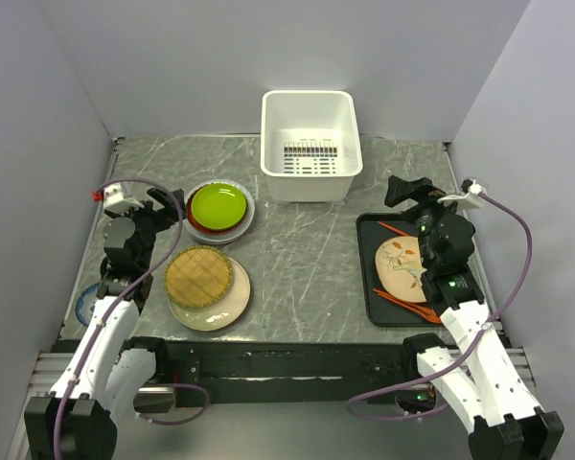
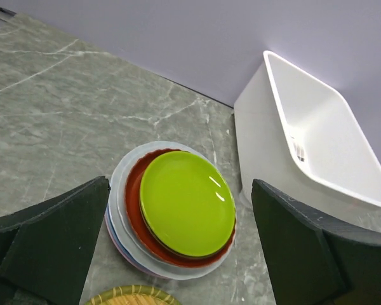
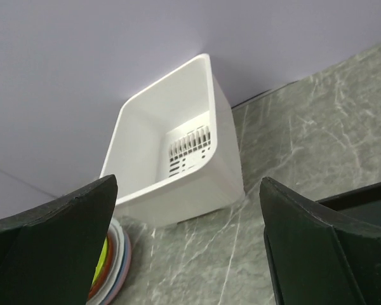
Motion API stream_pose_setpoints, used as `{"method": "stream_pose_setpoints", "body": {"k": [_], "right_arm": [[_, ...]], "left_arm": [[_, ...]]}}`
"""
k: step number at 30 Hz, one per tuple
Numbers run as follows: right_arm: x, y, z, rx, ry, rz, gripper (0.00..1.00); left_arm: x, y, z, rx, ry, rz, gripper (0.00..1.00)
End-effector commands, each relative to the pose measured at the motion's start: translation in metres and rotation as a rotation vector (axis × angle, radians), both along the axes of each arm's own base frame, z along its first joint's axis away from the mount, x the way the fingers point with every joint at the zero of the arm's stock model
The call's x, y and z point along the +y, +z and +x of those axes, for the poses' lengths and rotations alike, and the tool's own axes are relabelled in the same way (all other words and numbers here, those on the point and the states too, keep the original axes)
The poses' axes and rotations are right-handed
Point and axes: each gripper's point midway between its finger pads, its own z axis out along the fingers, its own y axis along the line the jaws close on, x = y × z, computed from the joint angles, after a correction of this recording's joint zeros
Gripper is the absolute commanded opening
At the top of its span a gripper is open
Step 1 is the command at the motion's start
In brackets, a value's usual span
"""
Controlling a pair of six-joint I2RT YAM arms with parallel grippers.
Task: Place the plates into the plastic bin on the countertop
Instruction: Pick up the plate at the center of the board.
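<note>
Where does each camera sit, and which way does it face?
Top external: above, behind the bases, looking down on the countertop; left arm, right arm show.
Left wrist: left arm, facing the lime green plate; own fingers show.
Right wrist: right arm, facing the plastic bin; own fingers show.
Wrist views share plastic bin and plates.

Upper centre: white plastic bin point(image 3: 159, 140), slotted holes showing in its bottom. Grey veined tabletop point(image 3: 317, 114) below and right. Lower left: stack of plates point(image 3: 117, 260) – lime green sliver – half hidden behind the right claw point(image 3: 189, 184), spread wide, empty. Right edge – black tray point(image 3: 368, 206) corner.
</note>
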Motion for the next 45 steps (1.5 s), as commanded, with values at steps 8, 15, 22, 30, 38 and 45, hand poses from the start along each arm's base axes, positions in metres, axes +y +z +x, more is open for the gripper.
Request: {"method": "stream_pose_setpoints", "body": {"k": [8,15,22,30,38,45], "right_arm": [[0.056,-0.022,0.001,0.242,0.308,-0.037,1.00],[0.069,-0.026,-0.013,0.187,0.374,0.076,1.00],[0.085,-0.026,-0.020,0.232,0.460,0.050,1.00],[0.155,-0.021,-0.037,0.285,0.641,-0.025,1.00],[0.231,-0.040,-0.054,0.332,0.842,0.047,1.00],[0.295,-0.078,-0.079,0.417,0.989,0.062,1.00]], "left_arm": [[0.018,0.017,-0.018,-0.026,0.131,-0.179,0.99],[0.008,0.010,-0.023,0.023,0.074,-0.153,0.99],[-0.018,0.011,-0.035,-0.045,-0.093,-0.085,0.99],[-0.030,-0.005,-0.014,0.177,-0.146,-0.092,0.99],[-0.027,-0.005,-0.018,0.257,-0.126,-0.103,0.99],[-0.026,-0.007,-0.016,0.339,-0.118,-0.087,0.99]]}}
